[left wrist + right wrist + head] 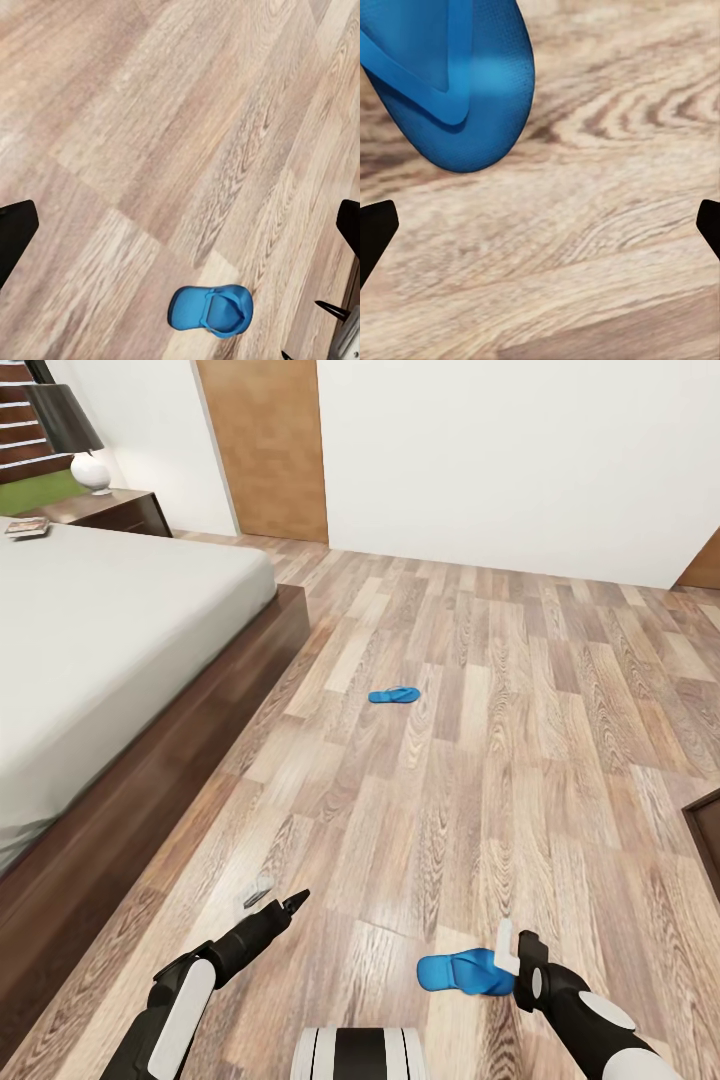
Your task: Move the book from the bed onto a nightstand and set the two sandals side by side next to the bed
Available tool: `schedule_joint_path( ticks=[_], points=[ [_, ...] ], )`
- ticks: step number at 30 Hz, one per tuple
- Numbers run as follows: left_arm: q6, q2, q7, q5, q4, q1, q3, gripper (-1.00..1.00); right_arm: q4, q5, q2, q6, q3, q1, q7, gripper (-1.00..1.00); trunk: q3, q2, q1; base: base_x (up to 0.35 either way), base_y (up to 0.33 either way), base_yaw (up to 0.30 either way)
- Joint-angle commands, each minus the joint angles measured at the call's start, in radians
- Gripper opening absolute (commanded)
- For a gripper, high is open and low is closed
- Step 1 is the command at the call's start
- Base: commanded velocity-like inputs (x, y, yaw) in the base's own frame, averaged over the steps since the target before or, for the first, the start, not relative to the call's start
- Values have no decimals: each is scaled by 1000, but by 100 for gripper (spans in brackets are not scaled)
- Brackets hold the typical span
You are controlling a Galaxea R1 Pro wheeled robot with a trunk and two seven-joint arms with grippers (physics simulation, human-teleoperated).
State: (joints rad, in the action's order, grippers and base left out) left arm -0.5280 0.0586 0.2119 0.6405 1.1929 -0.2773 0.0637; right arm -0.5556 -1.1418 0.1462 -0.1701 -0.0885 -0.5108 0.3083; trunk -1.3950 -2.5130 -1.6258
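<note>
Two blue sandals on the plank floor [520, 690]: near sandal [466, 971] just beside the right gripper [518, 960], far sandal [394, 695] well apart, mid-room. Right gripper jaws apart, nothing between them. Left gripper [292, 904] empty over bare floor, fingers apart in wrist view. Book [27, 527] lies on the grey bed [110, 630] near the nightstand [125, 510] with lamp [72, 435].

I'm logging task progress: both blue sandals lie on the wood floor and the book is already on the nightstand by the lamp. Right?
Not quite. Both sandals, the near sandal by the right gripper and the far sandal, do lie on the floor, but the head view shows the book on the bed, beside the nightstand.
</note>
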Motion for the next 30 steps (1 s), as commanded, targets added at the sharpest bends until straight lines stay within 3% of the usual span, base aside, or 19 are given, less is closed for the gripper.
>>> schedule_joint_path(
  ticks=[1, 30],
  points=[
    [-9, 1, 3, 5, 1, 0, 4, 100, -3, -7, 1, -5, -6, 0, 5, 100, -1, 0, 0, 21, 22, 0],
    [-9, 1, 4, 5, 1, 0, 4, 100, -3, -7, 1, -13, -5, 0, 5, 100, -1, 0, 0, 31, 31, 0]
  ],
)
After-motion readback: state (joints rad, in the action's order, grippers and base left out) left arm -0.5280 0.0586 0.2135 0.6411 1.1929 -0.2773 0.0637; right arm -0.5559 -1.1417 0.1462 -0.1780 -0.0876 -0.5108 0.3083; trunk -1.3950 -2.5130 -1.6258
